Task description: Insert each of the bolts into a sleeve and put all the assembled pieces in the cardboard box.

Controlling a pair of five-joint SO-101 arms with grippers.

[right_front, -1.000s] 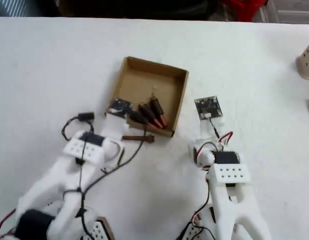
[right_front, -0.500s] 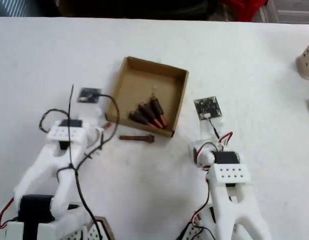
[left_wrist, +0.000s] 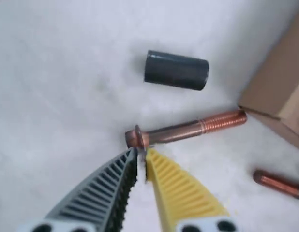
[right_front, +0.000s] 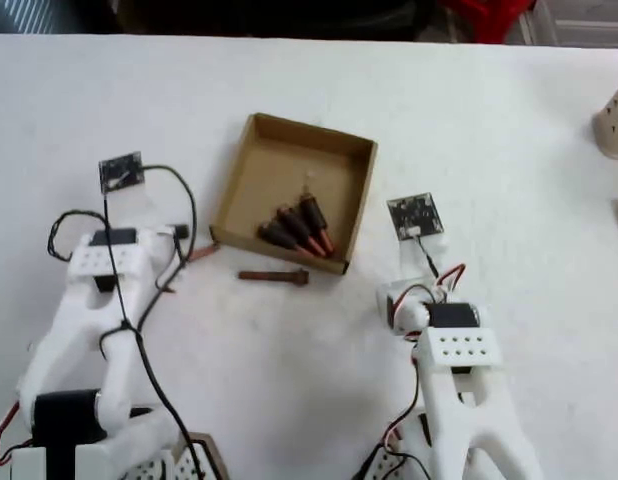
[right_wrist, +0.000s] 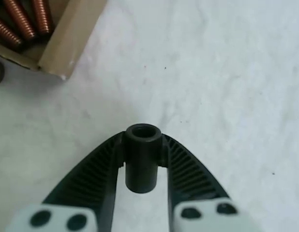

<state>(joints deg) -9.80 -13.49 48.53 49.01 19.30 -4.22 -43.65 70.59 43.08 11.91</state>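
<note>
My left gripper [left_wrist: 141,157] is shut, its grey and yellow tips touching the head of a copper bolt [left_wrist: 186,131] that lies on the table. A dark sleeve [left_wrist: 176,70] lies just beyond that bolt. In the high view the left arm [right_front: 104,262] stands left of the cardboard box [right_front: 251,160], with the bolt [right_front: 201,252] showing beside it. A second bolt [right_front: 274,276] lies in front of the box. Three assembled pieces [right_front: 294,230] rest inside the box. My right gripper [right_wrist: 142,145] is shut on an upright black sleeve [right_wrist: 142,164], right of the box.
The box corner [right_wrist: 67,34] lies close to the right gripper. A beige perforated object [right_front: 614,120] stands at the table's right edge. Loose cables [right_front: 179,200] hang off the left arm. White tabletop [right_front: 469,120] stretches behind and beside the box.
The left arm has swung left, from the box's near left corner out to the bolt and sleeve on the table. The right arm has kept still with its sleeve.
</note>
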